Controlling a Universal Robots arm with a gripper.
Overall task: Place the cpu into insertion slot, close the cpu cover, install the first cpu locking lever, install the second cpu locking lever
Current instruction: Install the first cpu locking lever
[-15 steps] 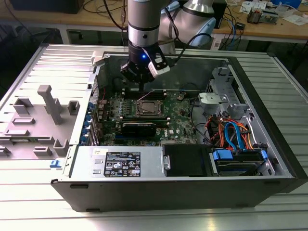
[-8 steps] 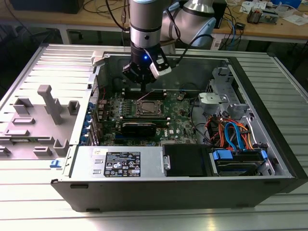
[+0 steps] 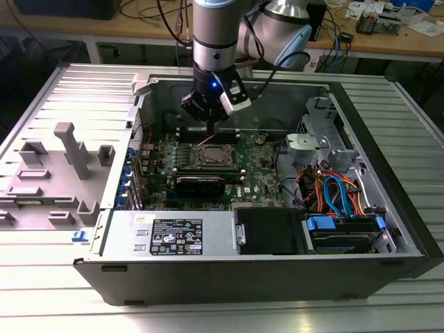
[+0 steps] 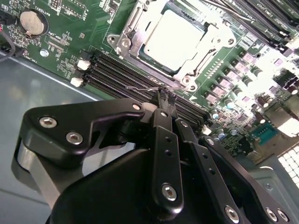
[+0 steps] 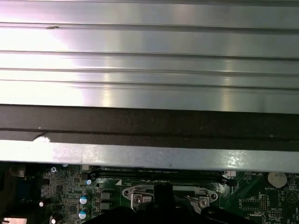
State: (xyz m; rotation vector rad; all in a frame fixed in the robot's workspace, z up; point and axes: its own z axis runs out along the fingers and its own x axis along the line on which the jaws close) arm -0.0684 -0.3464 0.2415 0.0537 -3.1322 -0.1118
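In an open computer case, the green motherboard (image 3: 257, 166) carries the insertion slot (image 4: 122, 44). The cpu (image 4: 175, 39) lies in the slot, its silver top showing through the cpu cover (image 4: 219, 39), which lies flat over it. In the exterior view the cpu (image 3: 214, 157) sits just below my gripper (image 3: 211, 127). My gripper (image 4: 165, 99) is shut, and its tips rest at a thin wire locking lever (image 4: 140, 87) along the socket's edge beside the memory slots. Seen from the exterior view, this lever (image 3: 205, 141) slants up from the socket. The first wrist view catches the socket's edge (image 5: 140, 196).
Long black memory slots (image 4: 121, 77) run beside the socket. A coin battery (image 4: 32, 22) sits on the board. The power supply (image 3: 180, 236) and a drive bay with coloured cables (image 3: 340, 194) fill the case's near side. The case's side panel with grey plastic parts (image 3: 69, 149) lies at the exterior view's left.
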